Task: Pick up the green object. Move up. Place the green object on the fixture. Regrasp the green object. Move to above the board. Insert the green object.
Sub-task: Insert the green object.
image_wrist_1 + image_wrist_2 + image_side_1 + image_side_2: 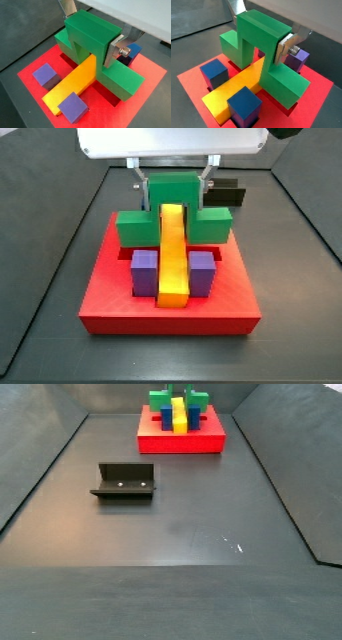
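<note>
The green object point(85, 25) is a bridge-shaped piece. It straddles the middle of the long yellow bar point(72, 84) on the red board point(33, 64). Its low side blocks point(284, 82) hover above the board's recessed slot, but I cannot tell how high they are. My gripper point(91, 31) is shut on the raised middle of the green object, with one silver finger point(113, 50) flat against its side. Only one side view shows the grasp point(173, 183) over the board's middle. The dark fixture point(124, 481) stands empty on the floor, well away from the board.
Two purple blocks point(143, 268) point(202, 268) flank the yellow bar on one side of the green object. Blue blocks point(214, 72) point(244, 102) flank it on the other side. The board lies near the far wall of the dark enclosure point(80, 404).
</note>
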Available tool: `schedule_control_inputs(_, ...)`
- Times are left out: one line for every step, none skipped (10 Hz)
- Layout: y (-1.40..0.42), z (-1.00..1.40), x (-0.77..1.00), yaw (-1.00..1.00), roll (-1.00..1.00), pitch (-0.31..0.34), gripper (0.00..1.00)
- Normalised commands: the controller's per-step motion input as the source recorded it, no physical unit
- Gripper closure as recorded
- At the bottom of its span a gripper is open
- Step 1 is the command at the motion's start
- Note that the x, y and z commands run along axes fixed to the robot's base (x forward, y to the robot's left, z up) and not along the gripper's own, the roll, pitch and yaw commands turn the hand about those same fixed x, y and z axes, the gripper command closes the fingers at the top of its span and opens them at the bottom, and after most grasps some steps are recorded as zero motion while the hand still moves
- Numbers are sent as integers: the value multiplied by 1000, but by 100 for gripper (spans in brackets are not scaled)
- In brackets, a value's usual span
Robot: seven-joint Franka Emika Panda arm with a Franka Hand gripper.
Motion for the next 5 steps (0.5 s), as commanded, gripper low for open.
schedule_control_inputs(0,-200,0,-11,-3,0,100)
schedule_control_inputs(0,-291,14,0,0,0,100)
schedule_control_inputs(-23,-374,123,-26,0,53,100)
schedule_control_inputs(0,-297,157,-74,3,94,100)
schedule_control_inputs(0,-274,140,-143,54,130,100)
